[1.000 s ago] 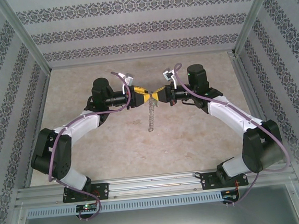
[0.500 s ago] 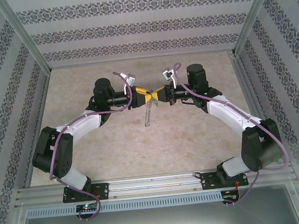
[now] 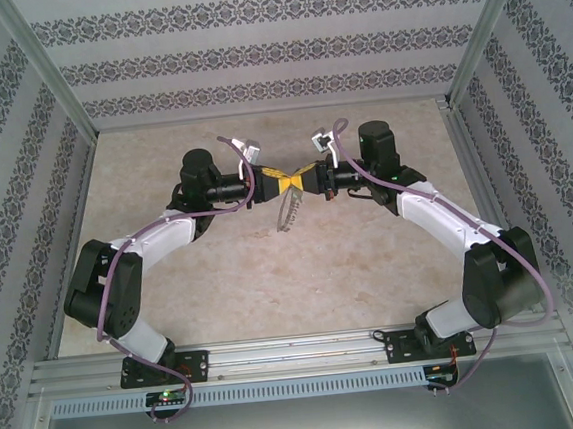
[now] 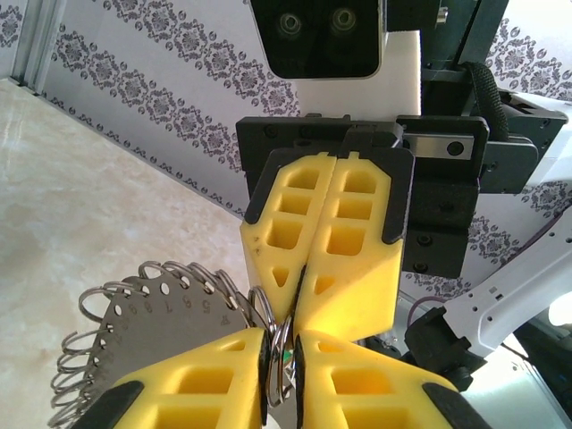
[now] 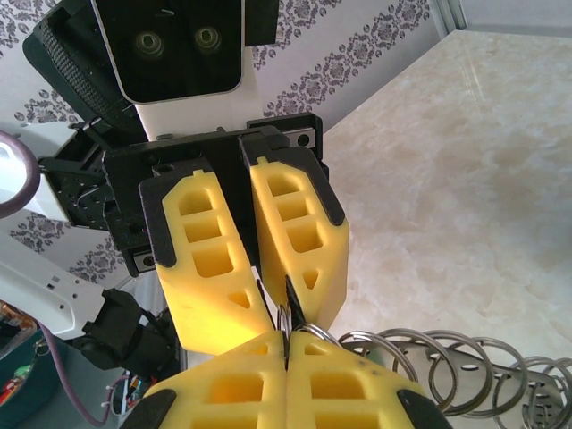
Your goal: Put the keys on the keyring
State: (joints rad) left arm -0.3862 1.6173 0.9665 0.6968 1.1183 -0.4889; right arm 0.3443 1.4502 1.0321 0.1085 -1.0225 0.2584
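My two grippers meet tip to tip above the middle of the table, the left gripper [image 3: 277, 181] [image 4: 281, 338] facing the right gripper [image 3: 297, 180] [image 5: 288, 333]. The keyring [image 3: 287, 212] [image 4: 152, 322] is a grey numbered plate strung with several steel split rings, and it hangs below the tips. The left jaws are part open around one of its rings [image 4: 279, 357]. A speck of green, the key [image 4: 286, 357], shows between those pads behind the ring. The right jaws are pressed together, with a ring [image 5: 288, 315] pinched at their tips. More rings [image 5: 447, 371] trail to the right.
The beige marbled table [image 3: 272, 276] lies below the hanging rings. Patterned walls [image 3: 273, 55] and aluminium posts stand on three sides. The arms' bases sit on the rail [image 3: 299, 354] at the near edge.
The left jaws have narrowed onto the ring. Both grippers have hardly moved, and the hanging rings have bunched up and hang shorter.
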